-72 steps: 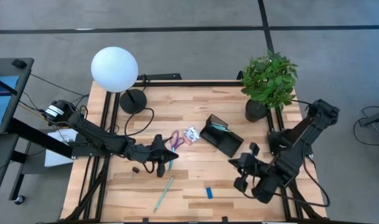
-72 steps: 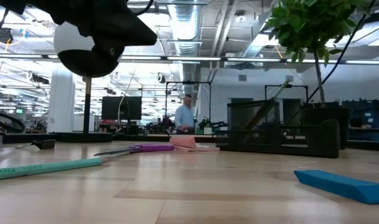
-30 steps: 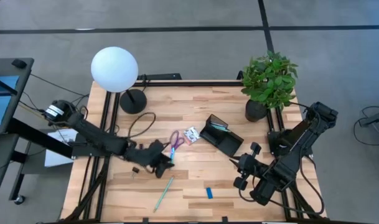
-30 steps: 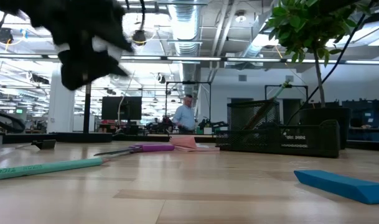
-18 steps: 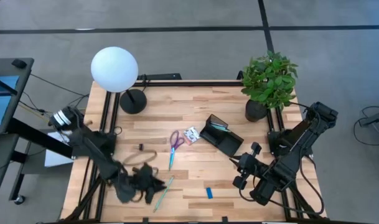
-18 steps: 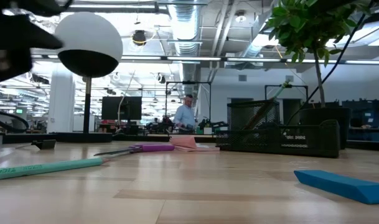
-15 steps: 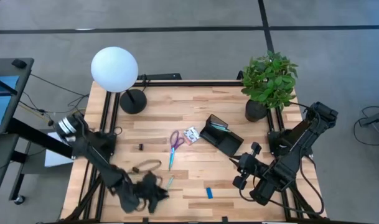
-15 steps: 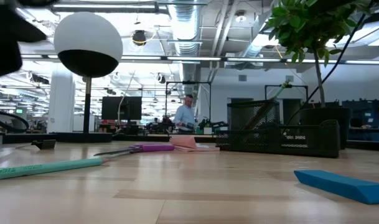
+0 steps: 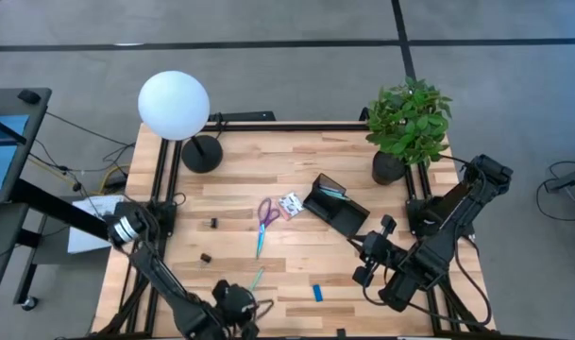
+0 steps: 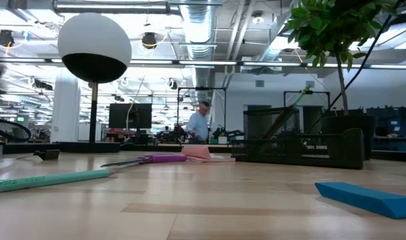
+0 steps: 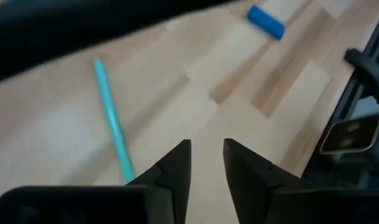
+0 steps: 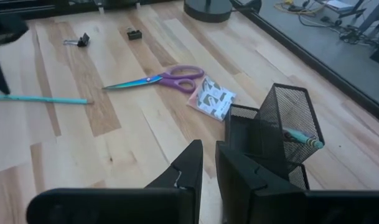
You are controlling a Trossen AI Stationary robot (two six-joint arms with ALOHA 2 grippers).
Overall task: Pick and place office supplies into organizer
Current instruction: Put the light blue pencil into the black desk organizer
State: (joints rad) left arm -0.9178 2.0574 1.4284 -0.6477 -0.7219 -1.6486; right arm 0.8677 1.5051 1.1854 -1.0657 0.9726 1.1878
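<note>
The left claw (image 9: 238, 304) hangs at the surface's (image 9: 296, 170) near edge, fingers a narrow gap apart and empty, just beside the teal pen (image 9: 255, 278). The right claw (image 9: 366, 257), nearly closed and empty, waits near the organizer (image 9: 336, 208) (a teal pen inside); purple-handled scissors (image 9: 264, 214) lie mid-surface.

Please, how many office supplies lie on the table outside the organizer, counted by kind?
Scissors: 1
Teal pen: 1
White packet: 1
Blue block: 1
Black clips: 2
Total: 6
</note>
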